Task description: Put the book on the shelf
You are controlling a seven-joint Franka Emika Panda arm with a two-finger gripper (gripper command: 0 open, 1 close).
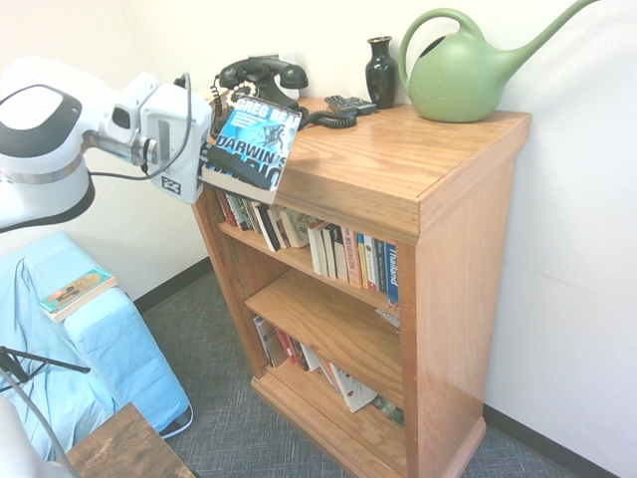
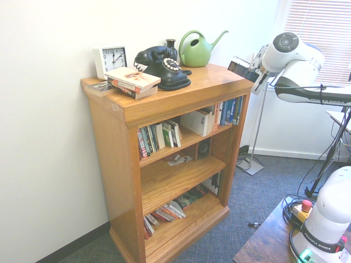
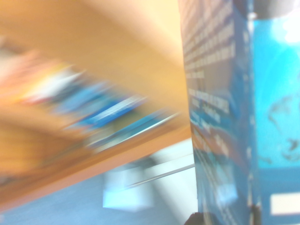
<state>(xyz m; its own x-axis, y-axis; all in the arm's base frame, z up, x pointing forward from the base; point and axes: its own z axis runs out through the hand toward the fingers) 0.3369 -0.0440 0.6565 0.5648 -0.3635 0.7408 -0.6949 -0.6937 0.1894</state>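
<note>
Pincer: clenched on the book, a thick paperback lettered "DARWIN'S RADIO". Book held in the air at the front of the bookcase, near the height of its top board; cover tilted. Contact between book and bookcase: cannot be told. Wrist view: the book's spine and blue cover show close up, the bookcase blurred behind.

On the bookcase top: black rotary telephone; dark remote-like handset, partly hidden by the phone cord in the first exterior view; black vase toward the rear edge; green watering can beside it. Toward the opposite end of the top, white square clock, with stacked pale-edged books in front and a flat book beside the stack.

Inside the bookcase: upper row of books, some upright, some leaning; clear packet in the middle tier; leaning lower books in the bottom tier.

Away from the bookcase: blue-draped furniture bearing a teal-and-orange book; small dark wooden table.
</note>
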